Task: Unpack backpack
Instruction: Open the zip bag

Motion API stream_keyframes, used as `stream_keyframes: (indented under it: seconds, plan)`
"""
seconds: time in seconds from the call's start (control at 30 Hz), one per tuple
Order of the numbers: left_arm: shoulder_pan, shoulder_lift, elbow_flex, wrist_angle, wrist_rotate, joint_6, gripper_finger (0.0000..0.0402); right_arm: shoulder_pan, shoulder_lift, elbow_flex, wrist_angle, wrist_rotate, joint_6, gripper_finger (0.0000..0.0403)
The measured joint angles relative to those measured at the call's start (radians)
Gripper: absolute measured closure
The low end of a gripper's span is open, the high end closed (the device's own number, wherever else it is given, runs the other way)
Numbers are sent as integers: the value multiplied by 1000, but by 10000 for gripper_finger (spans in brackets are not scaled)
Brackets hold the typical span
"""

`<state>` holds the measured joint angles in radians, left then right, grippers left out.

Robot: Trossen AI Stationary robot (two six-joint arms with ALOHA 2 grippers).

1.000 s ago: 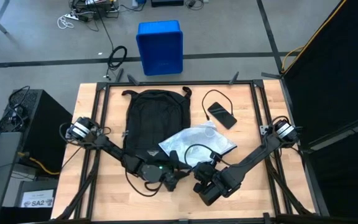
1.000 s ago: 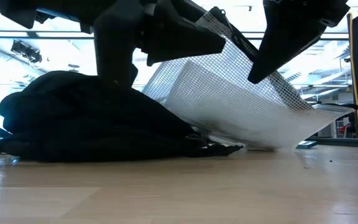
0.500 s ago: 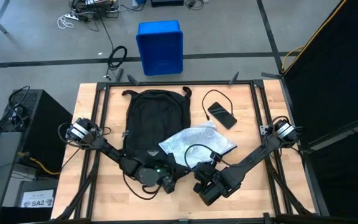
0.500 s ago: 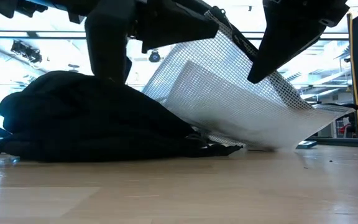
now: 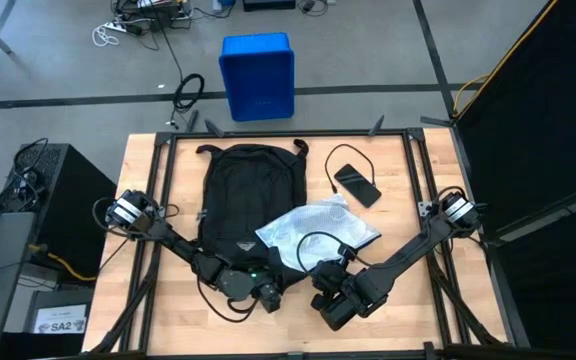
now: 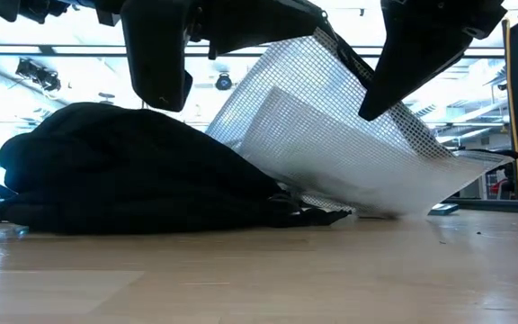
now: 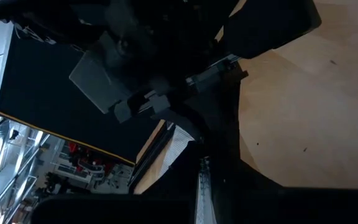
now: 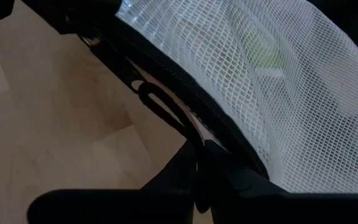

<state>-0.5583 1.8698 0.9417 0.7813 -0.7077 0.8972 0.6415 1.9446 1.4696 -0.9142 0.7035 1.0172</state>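
Observation:
The black backpack [image 5: 248, 195] lies flat at the table's middle, a low dark mound in the low view [image 6: 124, 171]. A white mesh pouch [image 5: 318, 230] with a black zippered edge leans against the backpack's right near side. My right gripper [image 5: 323, 274] is at the pouch's near edge, shut on it. My left gripper [image 5: 268, 294] is at the pouch's raised top corner, beside my right gripper; its fingers look shut with a thin part of the pouch between them. My right gripper pinches the pouch's black zippered edge [image 8: 211, 148] between its two fingers, which lie across that edge. The held edge is raised and the pouch is tilted. Its far right end [image 6: 475, 166] rests on the table and its underside leans on the backpack.
A black phone with a cable [image 5: 356, 185] lies on the table right of the backpack. A blue bin [image 5: 258, 75] stands on the floor beyond the far edge. Bare wood [image 5: 168, 310] shows along the table's near side.
My left gripper has risen slightly, shut at the pouch's raised corner and shifted a little toward the table's left. The backpack and the tilted pouch have stayed as they were, and my right gripper has kept still.

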Motion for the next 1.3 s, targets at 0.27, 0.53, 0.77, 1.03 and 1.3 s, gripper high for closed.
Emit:
stream_keyframes:
  seconds: [0.27, 0.53, 0.77, 1.03, 1.3]
  plan:
    - [-13, 0, 0, -23, -94, 69, 401, 6, 0, 0, -15, 0, 0, 401]
    - [-20, -13, 0, -66, -139, 67, 401, 39, -23, 1, -82, 5, 63, 402]
    - [-60, -86, -2, -136, -145, 57, 401, 52, -24, 1, -248, -30, 214, 402]
    - [-107, -199, -63, -185, -256, 33, 401, 71, -25, 1, -414, -106, 339, 402]
    - [-119, -402, -231, -181, -293, -56, 401, 125, -25, 0, -664, -256, 556, 403]
